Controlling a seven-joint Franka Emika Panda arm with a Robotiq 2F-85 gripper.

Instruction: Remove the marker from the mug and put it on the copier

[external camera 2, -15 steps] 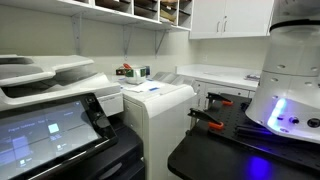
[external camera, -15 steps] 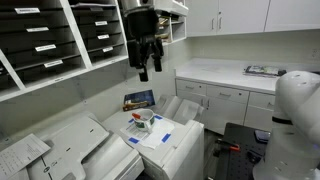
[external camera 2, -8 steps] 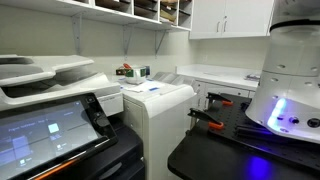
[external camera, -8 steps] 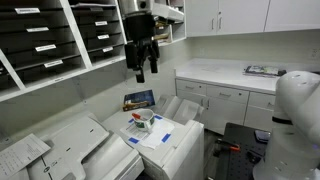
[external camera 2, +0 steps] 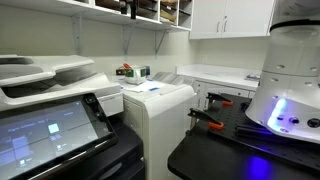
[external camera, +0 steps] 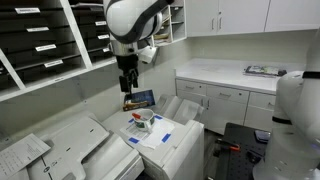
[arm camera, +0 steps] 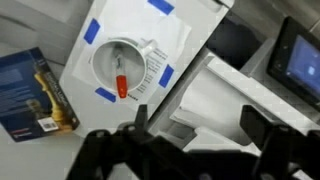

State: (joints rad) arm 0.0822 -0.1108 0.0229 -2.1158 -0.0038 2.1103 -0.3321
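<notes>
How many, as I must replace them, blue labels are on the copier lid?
4 blue labels, in the wrist view, around the mug on the copier: upper left, top edge, right of the mug, lower left. The gripper may hide others.

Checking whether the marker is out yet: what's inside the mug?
In the wrist view, the red marker lies inside the mug. The bit of mug floor beneath it is covered; nothing else shows inside.
</notes>
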